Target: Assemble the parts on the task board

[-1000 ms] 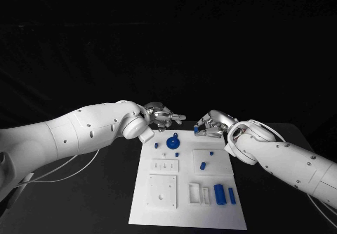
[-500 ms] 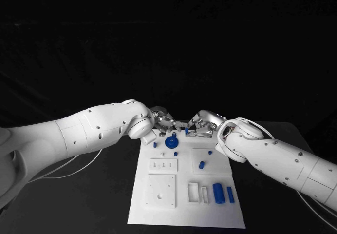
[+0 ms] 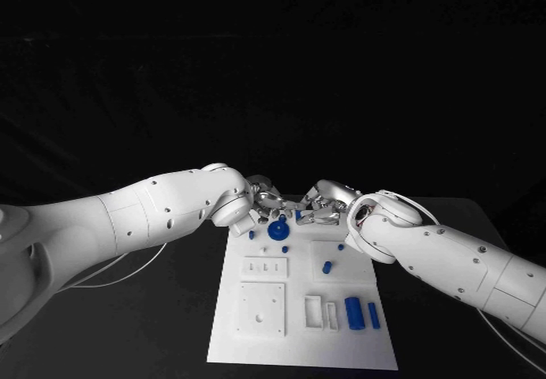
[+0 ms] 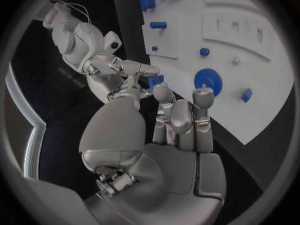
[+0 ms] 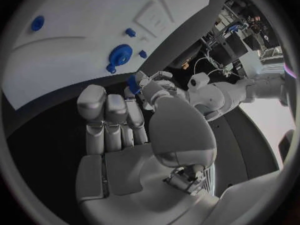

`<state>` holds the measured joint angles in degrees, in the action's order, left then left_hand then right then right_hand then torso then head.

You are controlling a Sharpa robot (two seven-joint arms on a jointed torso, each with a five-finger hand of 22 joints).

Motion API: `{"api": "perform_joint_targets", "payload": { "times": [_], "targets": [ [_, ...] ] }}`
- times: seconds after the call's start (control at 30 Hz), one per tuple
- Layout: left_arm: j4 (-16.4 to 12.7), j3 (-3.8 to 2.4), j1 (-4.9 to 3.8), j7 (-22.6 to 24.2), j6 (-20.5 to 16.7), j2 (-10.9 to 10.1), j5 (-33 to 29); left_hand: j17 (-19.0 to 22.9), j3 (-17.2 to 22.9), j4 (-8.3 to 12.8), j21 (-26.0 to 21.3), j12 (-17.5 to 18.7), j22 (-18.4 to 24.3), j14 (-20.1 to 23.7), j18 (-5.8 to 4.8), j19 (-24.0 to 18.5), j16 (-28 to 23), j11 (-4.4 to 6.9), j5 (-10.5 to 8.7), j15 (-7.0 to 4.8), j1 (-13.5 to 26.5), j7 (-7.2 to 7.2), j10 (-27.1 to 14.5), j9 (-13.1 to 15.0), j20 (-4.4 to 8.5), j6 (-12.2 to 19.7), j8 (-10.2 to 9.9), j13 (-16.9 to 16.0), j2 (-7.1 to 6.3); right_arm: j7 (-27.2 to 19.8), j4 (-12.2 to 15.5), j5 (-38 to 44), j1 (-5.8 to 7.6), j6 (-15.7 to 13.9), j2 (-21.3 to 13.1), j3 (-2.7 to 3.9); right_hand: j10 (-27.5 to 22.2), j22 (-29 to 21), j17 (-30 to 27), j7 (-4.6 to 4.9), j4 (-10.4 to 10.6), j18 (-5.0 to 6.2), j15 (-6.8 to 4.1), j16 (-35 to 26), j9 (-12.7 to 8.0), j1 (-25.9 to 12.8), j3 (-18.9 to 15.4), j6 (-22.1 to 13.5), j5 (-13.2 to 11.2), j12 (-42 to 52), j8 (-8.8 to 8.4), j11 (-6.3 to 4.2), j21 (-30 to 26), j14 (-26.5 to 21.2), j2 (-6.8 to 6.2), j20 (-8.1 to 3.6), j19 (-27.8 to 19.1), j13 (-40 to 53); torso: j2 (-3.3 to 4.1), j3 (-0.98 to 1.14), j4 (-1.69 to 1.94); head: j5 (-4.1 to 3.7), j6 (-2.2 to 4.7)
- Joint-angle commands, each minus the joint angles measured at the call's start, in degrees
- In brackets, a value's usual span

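Both hands meet over the far end of the task board [image 3: 342, 272], fingertips nearly touching. Between them sits a small blue part [image 4: 155, 80], pinched by the right hand [image 3: 324, 207], w/ the left hand [image 3: 268, 204] reaching in; whether the left's fingers also clamp it, can't tell (looks like a hand-over, my guess). The blue gear [image 3: 278, 230] stands on the board just below and between the hands, nearer the left. The part's long axis isn't readable at this size. Further back toward the robot lie two blue cylinders [image 3: 354, 314], well apart from the action.
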<state>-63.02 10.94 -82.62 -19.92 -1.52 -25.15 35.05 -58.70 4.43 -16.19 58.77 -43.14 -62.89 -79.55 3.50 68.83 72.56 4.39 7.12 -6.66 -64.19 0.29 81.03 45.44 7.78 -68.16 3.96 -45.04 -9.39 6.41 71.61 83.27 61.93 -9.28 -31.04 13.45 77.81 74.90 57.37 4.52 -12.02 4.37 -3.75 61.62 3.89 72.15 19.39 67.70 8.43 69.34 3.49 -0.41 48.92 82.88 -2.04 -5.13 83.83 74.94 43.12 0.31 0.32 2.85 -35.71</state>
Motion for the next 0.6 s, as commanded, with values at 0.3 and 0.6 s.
{"api": "perform_joint_targets", "payload": {
  "times": [0.3, 0.6],
  "targets": [
    [0.2, 0.43, 0.07, -0.7, 0.5, 0.7, 0.9, 0.3, 0.1, 1.9, -2.8, -0.1, -3.3, 0.0, 0.11, 1.3, -0.2, -0.03, 1.12, -0.11, -0.7, 0.1, -0.4, -0.1, -0.06, 0.4, -0.2, 0.3, 1.43, 0.4, 0.4, 1.3, 0.08, 1.6, 0.5, -0.12, 0.2, 5.2, 0.0, -0.19, 0.4, -0.34, -0.52, -0.4, 0.1, -0.3, -0.2, 0.3, -0.1, 0.1, 0.11, -0.01, 0.0, 0.0, 0.22, -0.38, 3.6, 3.6, -0.01, 0.1, 0.09, 0.02, -0.11],
    [0.4, 0.65, 0.16, -0.9, 0.7, 0.9, 1.1, 0.4, 0.0, 3.3, -5.2, -0.2, -6.2, 0.1, 0.02, 2.2, -0.2, -0.07, 1.14, -0.11, -0.8, 0.13, -0.4, -0.4, -0.06, 0.4, -0.2, 0.4, 2.55, 0.4, 0.6, 1.4, 0.12, 1.9, 0.7, -0.15, 0.1, 5.1, 0.1, -0.2, 0.5, -0.33, -0.53, -0.3, 0.1, -0.4, -0.3, 0.3, 0.0, 0.1, 0.12, -0.03, 0.0, 0.0, 0.18, -0.39, 3.6, 3.6, -0.02, 0.07, -0.04, 0.06, -0.21]
  ]
}}
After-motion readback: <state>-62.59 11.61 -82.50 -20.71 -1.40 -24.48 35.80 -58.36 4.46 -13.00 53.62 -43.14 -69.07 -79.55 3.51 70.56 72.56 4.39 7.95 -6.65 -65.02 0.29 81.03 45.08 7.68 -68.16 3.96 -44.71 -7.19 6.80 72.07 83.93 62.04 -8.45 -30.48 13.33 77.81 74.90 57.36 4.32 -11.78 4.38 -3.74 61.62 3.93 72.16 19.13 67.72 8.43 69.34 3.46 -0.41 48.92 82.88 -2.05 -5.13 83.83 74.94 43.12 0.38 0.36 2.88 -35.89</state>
